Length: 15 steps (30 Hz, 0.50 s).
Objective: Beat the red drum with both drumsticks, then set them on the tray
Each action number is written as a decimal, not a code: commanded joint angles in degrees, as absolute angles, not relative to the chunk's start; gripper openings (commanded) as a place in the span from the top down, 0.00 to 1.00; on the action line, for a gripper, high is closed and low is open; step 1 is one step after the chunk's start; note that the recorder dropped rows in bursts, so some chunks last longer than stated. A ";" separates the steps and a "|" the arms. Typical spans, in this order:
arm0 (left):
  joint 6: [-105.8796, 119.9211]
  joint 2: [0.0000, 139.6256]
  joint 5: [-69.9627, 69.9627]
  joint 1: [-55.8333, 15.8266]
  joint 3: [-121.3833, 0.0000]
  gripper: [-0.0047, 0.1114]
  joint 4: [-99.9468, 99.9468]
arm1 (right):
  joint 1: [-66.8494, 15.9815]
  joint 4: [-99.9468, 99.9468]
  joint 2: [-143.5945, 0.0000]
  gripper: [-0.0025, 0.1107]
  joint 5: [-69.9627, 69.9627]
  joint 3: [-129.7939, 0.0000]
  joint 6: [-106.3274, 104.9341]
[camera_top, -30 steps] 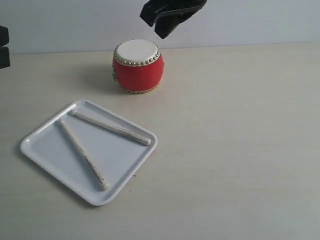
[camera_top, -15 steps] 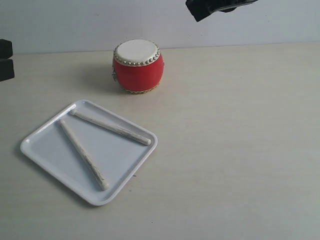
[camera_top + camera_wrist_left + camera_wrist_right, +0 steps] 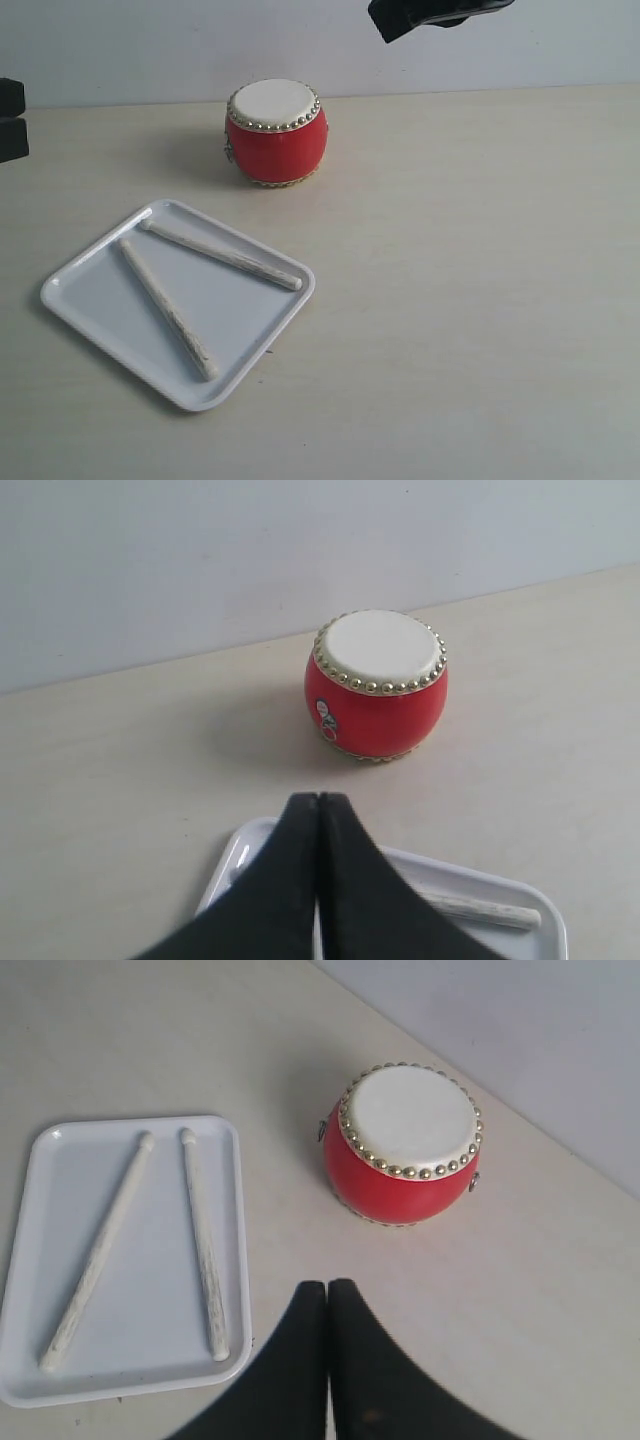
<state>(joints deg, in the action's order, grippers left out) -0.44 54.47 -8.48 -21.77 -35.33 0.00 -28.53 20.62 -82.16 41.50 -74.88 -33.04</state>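
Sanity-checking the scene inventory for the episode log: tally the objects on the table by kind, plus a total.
red drum: 1
drumsticks: 2, both lying in the tray
white tray: 1
Total: 4

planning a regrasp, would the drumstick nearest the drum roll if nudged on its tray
Probably yes: the drumstick is slim and round, though the tray's low rim should stop it. It looks like stiff wood, so bending seems unlikely.
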 commanded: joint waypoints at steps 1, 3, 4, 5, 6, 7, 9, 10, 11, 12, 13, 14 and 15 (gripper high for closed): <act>-0.69 54.03 -7.63 -21.61 -35.21 0.96 0.81 | -28.18 21.02 -82.12 0.98 40.73 -74.59 -32.82; -0.69 54.03 -7.63 -21.61 -35.21 0.96 0.81 | -28.18 21.02 -82.12 0.98 40.73 -74.59 -32.82; -0.69 54.03 -7.63 -21.61 -35.21 0.96 0.81 | -28.18 21.02 -82.12 0.98 40.73 -74.59 -32.82; -0.69 54.03 -7.63 -21.61 -35.21 0.96 0.81 | -28.18 21.02 -82.12 0.98 40.73 -74.59 -32.82; -0.69 54.03 -7.63 -21.61 -35.21 0.96 0.81 | -28.18 21.02 -82.12 0.98 40.73 -74.59 -32.82; -0.69 54.03 -7.63 -21.61 -35.21 0.96 0.81 | -28.18 21.02 -82.12 0.98 40.73 -74.59 -32.82; -0.69 54.03 -7.63 -21.61 -35.21 0.96 0.81 | -28.18 21.02 -82.12 0.98 40.73 -74.59 -32.82; -0.69 54.03 -7.63 -21.61 -35.21 0.96 0.81 | -28.18 21.02 -82.12 0.98 40.73 -74.59 -32.82; -0.71 53.78 -7.63 -21.61 -35.21 0.96 0.81 | -28.18 21.02 -82.12 0.98 40.73 -74.59 -32.82; -0.68 53.34 -7.63 -21.48 -35.21 0.96 0.81 | -28.18 21.02 -82.12 0.98 40.73 -74.59 -32.82; 0.88 52.61 -7.63 -20.91 -35.21 0.96 0.00 | -28.18 21.02 -82.12 0.98 40.73 -74.59 -32.82; 2.81 51.45 -7.63 -19.87 -35.21 0.96 0.00 | -28.18 21.02 -82.12 0.98 40.73 -74.59 -32.82; 3.69 50.34 -7.94 -18.77 -35.21 0.96 0.00 | -28.18 21.02 -82.12 0.98 40.73 -74.59 -32.82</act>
